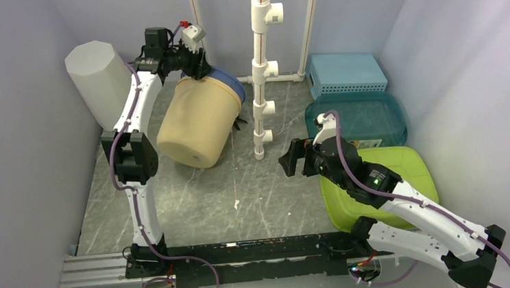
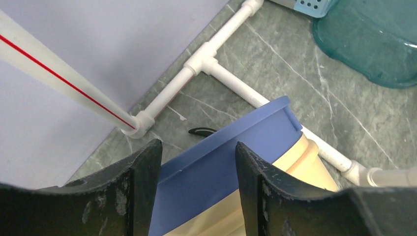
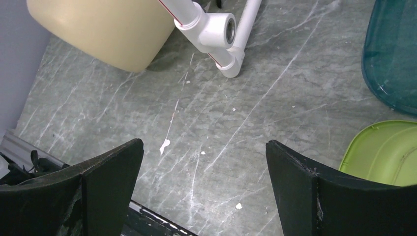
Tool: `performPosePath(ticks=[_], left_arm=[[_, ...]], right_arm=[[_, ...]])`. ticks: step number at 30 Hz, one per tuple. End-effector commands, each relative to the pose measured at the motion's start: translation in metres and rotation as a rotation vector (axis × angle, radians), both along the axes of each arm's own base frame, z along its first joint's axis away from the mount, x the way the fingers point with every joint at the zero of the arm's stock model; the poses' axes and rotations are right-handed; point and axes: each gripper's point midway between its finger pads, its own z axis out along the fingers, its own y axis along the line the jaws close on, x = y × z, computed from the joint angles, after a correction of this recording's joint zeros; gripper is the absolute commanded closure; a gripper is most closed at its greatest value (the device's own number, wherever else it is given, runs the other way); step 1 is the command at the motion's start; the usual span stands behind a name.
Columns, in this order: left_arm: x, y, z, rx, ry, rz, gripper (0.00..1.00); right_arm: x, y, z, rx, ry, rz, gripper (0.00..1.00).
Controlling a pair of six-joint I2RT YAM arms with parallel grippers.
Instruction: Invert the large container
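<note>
Left arm: reaches along the worktop's (image 1: 194, 197) left edge toward the far left corner.
Left gripper (image 1: 199, 67): half open, with the blue rim (image 2: 231, 147) between the fingers (image 2: 142, 196); whether it is pinched cannot be told.
Large container (image 1: 199, 124): tan, tipped on its side near the far left corner, base toward the near edge.
Right arm: bent low over the near right side.
Right gripper (image 3: 204, 147): spread wide, grasping nothing, above bare worktop.
All three views: a small black object (image 2: 201, 131) beyond the rim.
Right wrist and top external: the pipe stand (image 3: 216, 34) foot beside the container's base.
</note>
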Motion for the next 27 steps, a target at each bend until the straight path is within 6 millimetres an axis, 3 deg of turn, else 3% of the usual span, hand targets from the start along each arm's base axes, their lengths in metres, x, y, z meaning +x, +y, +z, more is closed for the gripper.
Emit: performPosePath(ticks=[1, 4, 11, 15, 20, 23, 27], left_arm=[[-0.126, 0.000, -0.111, 0.097, 0.677, -0.064, 0.43], [-0.141, 0.004, -0.107, 0.100, 0.665, -0.045, 0.48], [-0.176, 0.003, -0.067, 0.050, 0.591, -0.051, 0.61], [-0.204, 0.002, -0.063, 0.051, 0.632, -0.067, 0.64], [-0.237, -0.001, -0.073, 0.035, 0.683, -0.070, 0.66], [-0.244, -0.004, -0.066, 0.008, 0.648, -0.088, 0.61], [-0.235, -0.010, -0.051, 0.001, 0.627, -0.146, 0.50]], right_arm=[[-0.002, 0.000, 0.026, 0.055, -0.046, 0.009, 0.00], [-0.003, 0.005, 0.029, 0.057, -0.049, 0.042, 0.00], [-0.013, 0.025, 0.044, 0.084, -0.077, 0.185, 0.00], [-0.022, 0.039, 0.054, 0.089, -0.104, 0.300, 0.00], [-0.035, 0.058, 0.059, 0.069, -0.098, 0.459, 0.00], [-0.038, 0.061, 0.061, 0.078, -0.094, 0.484, 0.00], [-0.042, 0.059, 0.058, 0.090, -0.086, 0.479, 0.00]])
